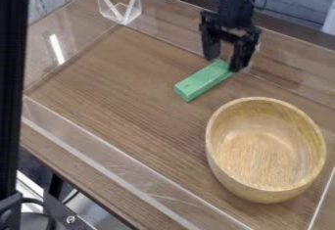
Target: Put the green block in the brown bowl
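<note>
The green block (203, 80) lies flat on the wooden table, angled from lower left to upper right. My gripper (225, 52) hangs open just above the block's upper right end, its two black fingers (210, 44) spread apart and pointing down. Nothing sits between the fingers. The brown bowl (267, 148) stands empty at the lower right, a short way from the block.
Clear acrylic walls (78, 141) ring the wooden table (118, 87). A folded clear plastic piece (118, 6) stands at the back left corner. A dark vertical bar (11, 87) crosses the left edge of the view.
</note>
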Tool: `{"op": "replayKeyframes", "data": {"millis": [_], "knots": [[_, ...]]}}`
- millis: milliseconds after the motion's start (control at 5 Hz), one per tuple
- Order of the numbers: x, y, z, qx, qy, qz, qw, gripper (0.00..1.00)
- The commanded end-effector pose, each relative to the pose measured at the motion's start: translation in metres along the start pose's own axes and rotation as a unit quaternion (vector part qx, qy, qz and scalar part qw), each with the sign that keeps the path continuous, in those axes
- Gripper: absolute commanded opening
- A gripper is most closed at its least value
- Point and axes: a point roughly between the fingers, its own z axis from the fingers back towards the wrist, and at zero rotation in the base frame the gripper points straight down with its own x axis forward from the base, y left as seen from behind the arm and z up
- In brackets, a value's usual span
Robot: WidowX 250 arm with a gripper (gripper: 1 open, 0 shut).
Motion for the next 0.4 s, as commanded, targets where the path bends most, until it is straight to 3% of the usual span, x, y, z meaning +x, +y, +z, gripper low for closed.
{"op": "replayKeyframes", "data": {"millis": [0,200], "knots": [[0.0087,0.0072,0.0108,-0.007,-0.035,0.015,0.9992,1.00],[0.0100,0.0044,0.0012,-0.005,-0.035,0.022,0.9992,0.00]]}}
